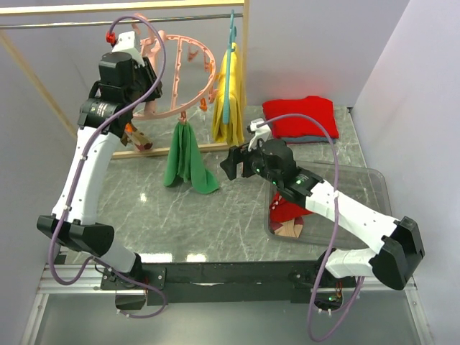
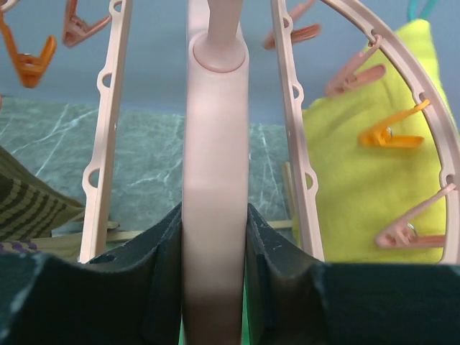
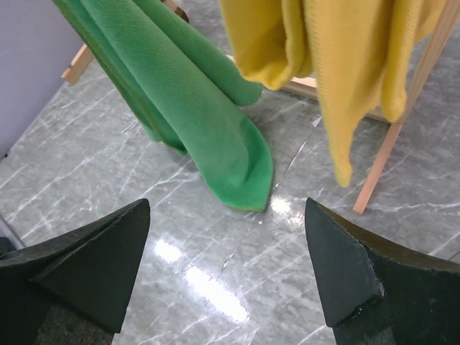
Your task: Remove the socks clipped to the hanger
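The salmon-pink ring hanger hangs from the rail at the back left. My left gripper is shut on its central bar, with the black fingers pressed against both sides. A green sock dangles from a clip at the hanger's lower rim, its toe hanging above the table. A brown striped sock hangs below the left gripper, and its edge shows in the left wrist view. My right gripper stands open and empty above the table, right of the green sock. Red and striped socks lie in the bin.
A clear plastic bin sits at the right under my right arm. A yellow cloth on a teal hanger hangs beside the ring. A folded red garment lies at the back right. A wooden frame post stands behind.
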{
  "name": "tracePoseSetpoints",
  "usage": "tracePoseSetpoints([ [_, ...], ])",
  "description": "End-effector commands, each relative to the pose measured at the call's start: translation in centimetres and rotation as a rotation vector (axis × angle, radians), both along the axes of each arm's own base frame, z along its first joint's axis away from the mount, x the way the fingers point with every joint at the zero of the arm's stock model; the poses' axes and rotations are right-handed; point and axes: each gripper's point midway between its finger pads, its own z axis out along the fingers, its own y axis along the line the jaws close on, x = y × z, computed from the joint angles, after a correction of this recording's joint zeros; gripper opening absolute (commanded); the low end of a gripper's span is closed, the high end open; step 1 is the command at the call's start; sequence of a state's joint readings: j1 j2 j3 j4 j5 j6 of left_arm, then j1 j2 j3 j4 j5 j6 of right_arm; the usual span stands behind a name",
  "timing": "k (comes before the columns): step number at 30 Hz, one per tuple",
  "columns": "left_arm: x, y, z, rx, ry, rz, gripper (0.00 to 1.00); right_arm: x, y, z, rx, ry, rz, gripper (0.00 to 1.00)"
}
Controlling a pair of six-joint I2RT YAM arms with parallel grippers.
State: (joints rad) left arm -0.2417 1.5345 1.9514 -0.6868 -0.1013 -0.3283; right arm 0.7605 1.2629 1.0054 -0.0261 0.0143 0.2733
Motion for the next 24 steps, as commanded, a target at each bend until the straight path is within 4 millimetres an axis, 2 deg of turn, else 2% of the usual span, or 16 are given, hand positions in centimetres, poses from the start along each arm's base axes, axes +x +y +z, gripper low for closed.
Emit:
tracePoseSetpoints([
  [1,-1.2,1.3,6.5,-0.093,-0.188,0.158,0.11,-1.1,-0.5,1.0,0.025,-0.011,-0.004,0.94],
  [5,-1.4,1.4,6.9,-0.139,-0.227,0.265,0.10,-1.5,-0.4,1.1,0.027,-0.009,0.001,0.95],
  [7,-1.5,0.8,7.0,-0.132,-0.235,0.285,0.10,-1.7,-0.6,1.0,0.025,-0.005,-0.003,0.95],
  [10,-1.5,0.4,7.0,-0.104,-0.236,0.328,0.16,-1.9,-0.7,1.0,0.031,-0.006,-0.002,0.97],
  [13,-1.3,0.3,6.8,-0.094,-0.225,0.342,0.34,-2.0,-0.6,0.9,0.032,0.000,0.001,0.98],
  [14,-1.4,0.3,6.6,-0.091,-0.220,0.342,0.46,-2.0,-0.6,0.8,0.030,0.002,0.002,1.00],
  [17,-1.7,0.0,6.4,-0.085,-0.219,0.313,0.66,-2.2,-0.4,0.5,0.025,0.004,0.011,1.00],
  [20,-2.1,-0.2,6.5,-0.083,-0.218,0.283,0.81,-2.3,-0.1,0.3,0.020,0.006,0.016,1.00],
  [24,-3.0,-0.4,6.6,-0.078,-0.210,0.247,0.88,-2.8,0.8,0.6,0.023,-0.014,0.057,1.00],
])
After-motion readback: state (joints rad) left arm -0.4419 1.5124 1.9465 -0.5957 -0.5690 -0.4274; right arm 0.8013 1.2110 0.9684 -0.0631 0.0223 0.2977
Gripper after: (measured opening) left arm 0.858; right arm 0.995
